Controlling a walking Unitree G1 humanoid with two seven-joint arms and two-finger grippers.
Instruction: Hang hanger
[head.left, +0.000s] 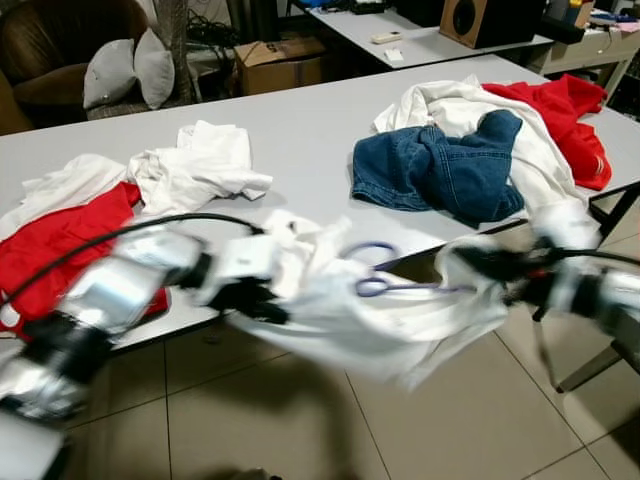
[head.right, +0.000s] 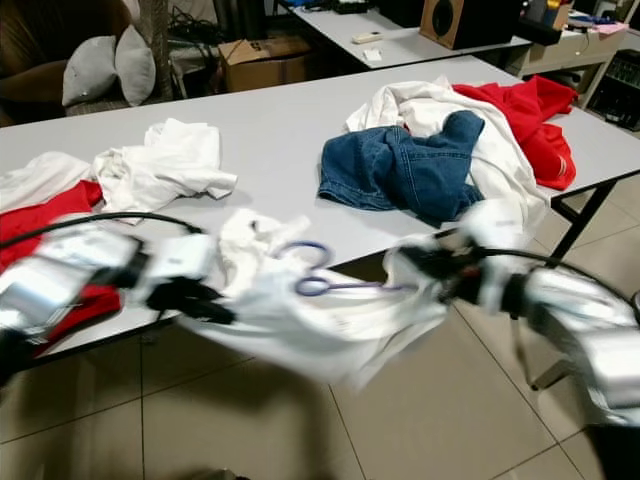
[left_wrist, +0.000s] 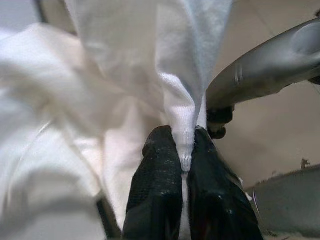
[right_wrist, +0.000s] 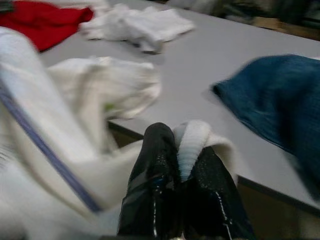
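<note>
A white shirt (head.left: 390, 320) hangs stretched between my two grippers, in front of the grey table (head.left: 310, 140) and above the floor. A purple hanger (head.left: 385, 285) lies across the shirt near its collar, hook toward the table. My left gripper (head.left: 250, 298) is shut on the shirt's left side; the wrist view shows its fingers (left_wrist: 157, 170) pinching a fold of white cloth (left_wrist: 182, 125). On the other side my right gripper (head.left: 490, 268) is shut on the shirt, its fingers (right_wrist: 157, 165) clamping a rolled hem (right_wrist: 192, 145). The eye views are blurred.
On the table lie blue jeans (head.left: 445, 170), a red garment (head.left: 565, 115) over white clothes at the right, a white heap (head.left: 200, 165) and a red cloth (head.left: 60, 240) at the left. A cardboard box (head.left: 280, 60) and cushions (head.left: 125, 70) stand behind. Tiled floor (head.left: 300, 420) lies below.
</note>
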